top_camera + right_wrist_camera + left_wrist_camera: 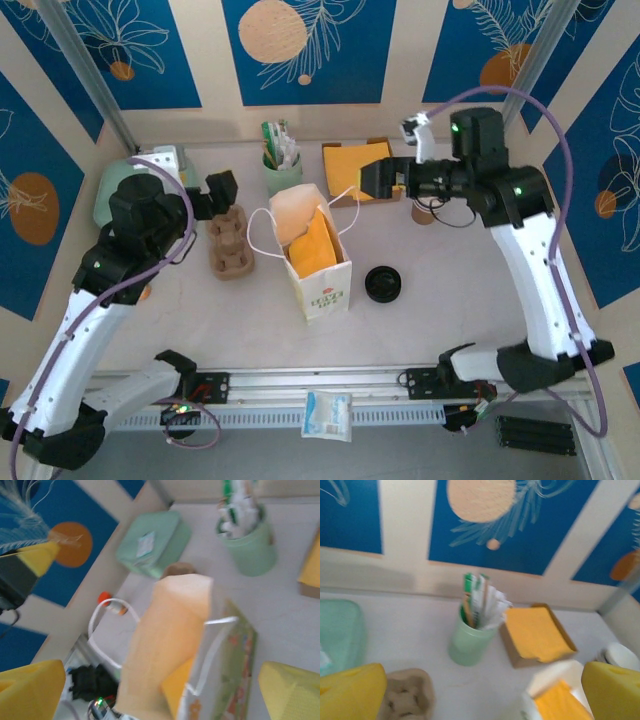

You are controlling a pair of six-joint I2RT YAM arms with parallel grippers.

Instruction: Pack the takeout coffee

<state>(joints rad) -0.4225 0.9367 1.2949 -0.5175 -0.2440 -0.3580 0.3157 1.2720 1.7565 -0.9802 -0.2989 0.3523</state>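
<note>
A white paper bag point(318, 262) stands open mid-table, with a yellow napkin point(312, 245) and a pale peach paper point(290, 212) sticking out of it. The same bag point(227, 655) lies under my right gripper point(160, 700), which is open with nothing between its yellow fingers. Seen from above, that gripper point(375, 182) hovers just beyond the bag's far corner. The takeout coffee point(425, 213) peeks out brown under my right arm. A white rim point(621, 656) at the frame edge may be the same cup. My left gripper point(222, 190) is open and empty above the pulp carrier point(228, 243).
A black lid point(383, 284) lies right of the bag. At the back stand a green cup of utensils point(282, 170) and a tray of yellow napkins point(355, 160). A mint-green container point(125, 185) sits at the far left.
</note>
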